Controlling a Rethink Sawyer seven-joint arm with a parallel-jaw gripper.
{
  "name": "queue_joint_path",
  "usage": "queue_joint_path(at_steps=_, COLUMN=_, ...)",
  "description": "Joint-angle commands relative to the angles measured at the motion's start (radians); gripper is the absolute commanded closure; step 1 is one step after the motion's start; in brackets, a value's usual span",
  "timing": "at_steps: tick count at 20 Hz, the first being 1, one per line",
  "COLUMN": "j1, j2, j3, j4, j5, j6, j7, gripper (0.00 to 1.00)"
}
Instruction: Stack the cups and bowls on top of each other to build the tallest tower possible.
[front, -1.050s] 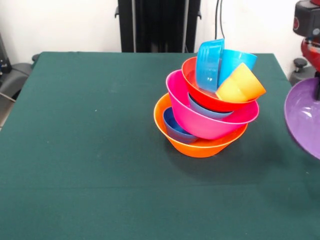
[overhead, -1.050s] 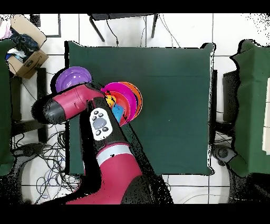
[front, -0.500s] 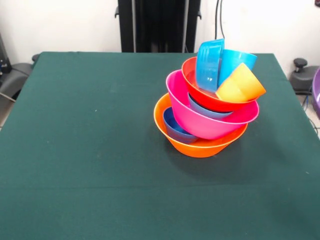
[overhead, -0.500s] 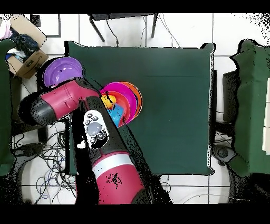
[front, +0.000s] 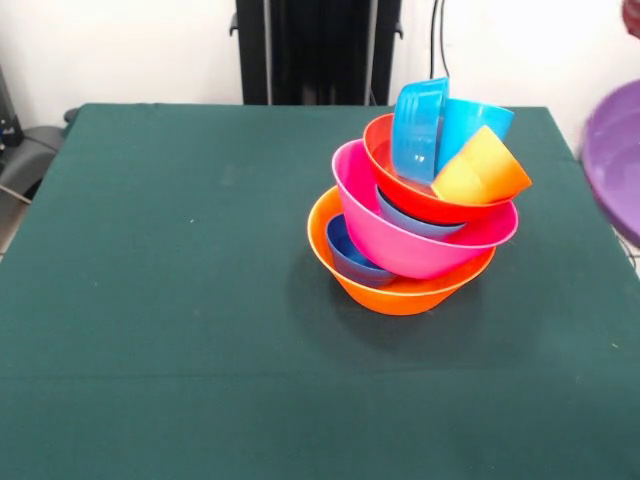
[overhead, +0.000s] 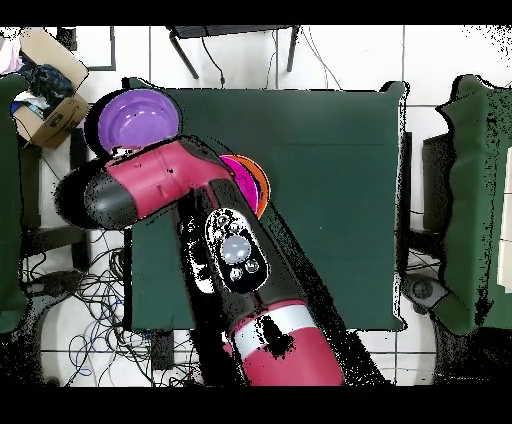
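The tower stands right of the table's middle, leaning right. Its base is the large orange bowl (front: 400, 292), holding a dark blue bowl (front: 348, 256). Above sit the pink bowl (front: 420, 250), a shallow light blue bowl (front: 412, 222) and the red-orange bowl (front: 415, 200). On top lean the teal bowl (front: 418, 125) on its edge, a light blue cup (front: 472, 122) and a yellow cup (front: 482, 170). The purple bowl (front: 615, 160) hangs in the air at the right edge. Overhead, my gripper (overhead: 140, 150) meets the purple bowl (overhead: 135, 118) at its rim, its tips hidden under the arm.
The green table (front: 150, 300) spreads left of and before the tower. Overhead, my red arm (overhead: 170, 185) covers most of the tower, leaving only a pink and orange rim (overhead: 256, 182). A cardboard box (overhead: 48, 100) sits on the floor beyond the table's corner.
The purple bowl moved with the arm: mostly out past the right edge of the front view, then back in higher up. Overhead, the arm swung over the tower. The tower has not moved.
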Motion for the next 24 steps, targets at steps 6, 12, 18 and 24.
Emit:
queue_joint_path(at_steps=6, j1=-0.170, j2=-0.040, j3=0.165, j4=0.155, j5=-0.123, j6=0.201, j7=-0.303, gripper=1.00)
queue_joint_path(at_steps=12, j1=-0.254, j2=-0.082, j3=0.248, j4=0.192, j5=-0.134, j6=0.264, j7=-0.348, gripper=1.00)
queue_joint_path(at_steps=18, j1=-0.337, j2=-0.130, j3=0.348, j4=0.197, j5=-0.117, j6=0.303, j7=-0.379, gripper=1.00)
queue_joint_path(at_steps=24, j1=-0.390, j2=-0.122, j3=0.415, j4=0.196, j5=-0.143, j6=0.329, j7=-0.390, gripper=1.00)
